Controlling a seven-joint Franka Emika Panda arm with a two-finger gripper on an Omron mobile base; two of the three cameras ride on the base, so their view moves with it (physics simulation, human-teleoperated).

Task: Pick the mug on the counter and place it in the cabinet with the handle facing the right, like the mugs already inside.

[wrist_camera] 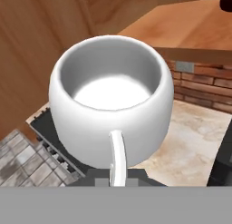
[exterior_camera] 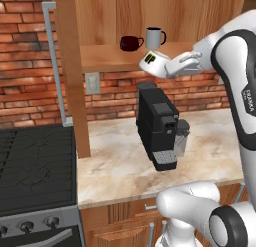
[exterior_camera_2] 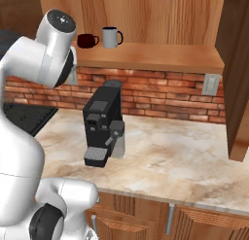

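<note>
The claw (exterior_camera: pixel 167 66) holds the squat white mug (exterior_camera: pixel 153 61) by its handle (wrist_camera: pixel 117 157), tilted just before the cabinet's shelf (exterior_camera: pixel 107 57) and above the coffee machine (exterior_camera: pixel 158 126), likely to set it beside the two mugs (exterior_camera: pixel 143 40).

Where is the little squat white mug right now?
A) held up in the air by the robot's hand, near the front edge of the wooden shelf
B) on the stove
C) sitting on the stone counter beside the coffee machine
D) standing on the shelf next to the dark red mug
A: the mug is off the counter, tilted in the gripper at the shelf edge, above the coffee machine.
</note>
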